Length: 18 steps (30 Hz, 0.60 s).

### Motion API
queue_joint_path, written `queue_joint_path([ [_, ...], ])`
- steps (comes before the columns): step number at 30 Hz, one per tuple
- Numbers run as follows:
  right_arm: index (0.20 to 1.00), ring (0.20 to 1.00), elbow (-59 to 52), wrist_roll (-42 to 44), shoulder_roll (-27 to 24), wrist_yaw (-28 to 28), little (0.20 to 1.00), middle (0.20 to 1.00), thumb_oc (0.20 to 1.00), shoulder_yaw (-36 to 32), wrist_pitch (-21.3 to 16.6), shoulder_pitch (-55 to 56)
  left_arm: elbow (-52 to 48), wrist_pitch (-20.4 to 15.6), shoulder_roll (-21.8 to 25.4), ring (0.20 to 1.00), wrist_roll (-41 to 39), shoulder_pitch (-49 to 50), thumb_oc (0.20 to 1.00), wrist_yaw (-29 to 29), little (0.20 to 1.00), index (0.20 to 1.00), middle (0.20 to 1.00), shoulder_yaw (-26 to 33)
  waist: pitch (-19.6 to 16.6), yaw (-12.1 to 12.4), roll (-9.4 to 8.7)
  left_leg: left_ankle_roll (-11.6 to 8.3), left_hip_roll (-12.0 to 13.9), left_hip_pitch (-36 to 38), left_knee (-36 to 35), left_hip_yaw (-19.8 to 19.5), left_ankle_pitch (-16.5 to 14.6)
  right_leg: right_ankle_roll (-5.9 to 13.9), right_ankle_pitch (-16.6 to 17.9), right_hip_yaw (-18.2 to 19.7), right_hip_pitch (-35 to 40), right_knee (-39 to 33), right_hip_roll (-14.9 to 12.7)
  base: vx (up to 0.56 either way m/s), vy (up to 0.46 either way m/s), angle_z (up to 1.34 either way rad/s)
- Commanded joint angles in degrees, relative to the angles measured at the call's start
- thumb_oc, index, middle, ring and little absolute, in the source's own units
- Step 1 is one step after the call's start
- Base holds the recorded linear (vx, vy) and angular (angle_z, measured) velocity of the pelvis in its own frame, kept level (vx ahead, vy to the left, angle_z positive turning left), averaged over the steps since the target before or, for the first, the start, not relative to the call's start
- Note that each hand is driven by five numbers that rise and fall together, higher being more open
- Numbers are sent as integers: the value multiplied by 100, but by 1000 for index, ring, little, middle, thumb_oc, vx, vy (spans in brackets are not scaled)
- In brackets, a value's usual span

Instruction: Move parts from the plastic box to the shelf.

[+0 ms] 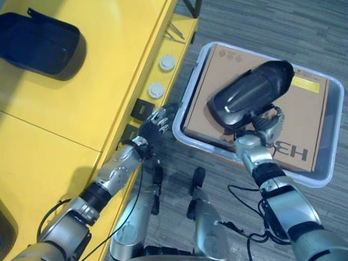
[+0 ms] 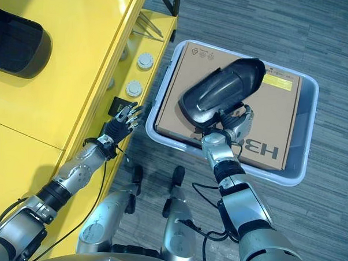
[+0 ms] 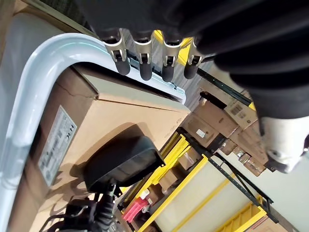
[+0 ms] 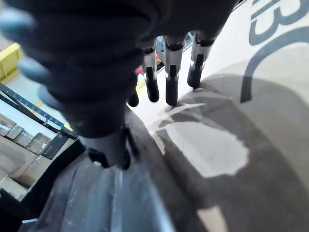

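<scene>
Black moulded plastic part (image 1: pixel 250 93): lies atop a brown cardboard carton (image 1: pixel 301 121) inside the translucent plastic box (image 1: pixel 333 140) on the floor. Right hand (image 1: pixel 265 127): at the part's near end, thumb over its edge and fingers (image 4: pixel 170 79) beneath, closing on it. Left hand (image 1: pixel 156 125): fingers straight and released, holding nothing, between the box's corner and the yellow shelf (image 1: pixel 77 103). Second black part (image 1: pixel 36 43): rests on the shelf top, well apart from the box.
</scene>
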Motion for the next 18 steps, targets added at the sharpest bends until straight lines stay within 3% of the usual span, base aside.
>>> queue_joint_path([
  [1, 200, 200, 54, 348, -145, 175, 200, 200, 200, 133, -162, 18, -214, -310, -149, 1000, -123, -119, 1000, -163, 1000, 1000, 1000, -70, -108, 107, 128, -39, -132, -222, 94, -226, -237, 451, -201, 12, -157, 323, -324, 0, 0, 0],
  [8, 200, 200, -220, -26, -473, 320, 200, 200, 200, 160, -323, -52, -372, -112, -65, 1000, -126, -22, 1000, -175, 1000, 1000, 1000, -34, -185, 101, 121, -46, -109, -109, 48, -226, -255, 465, -216, -15, -82, 311, -335, 10, -10, 0],
  [18, 200, 200, -995, -638, -1135, 637, 200, 200, 200, -38, -196, 15, -840, 201, 186, 1000, -71, 343, 1000, -267, 1000, 1000, 1000, 51, -356, 73, 93, -48, -58, 195, -71, -229, -303, 480, -265, -42, 190, 238, -292, 20, -37, -1],
])
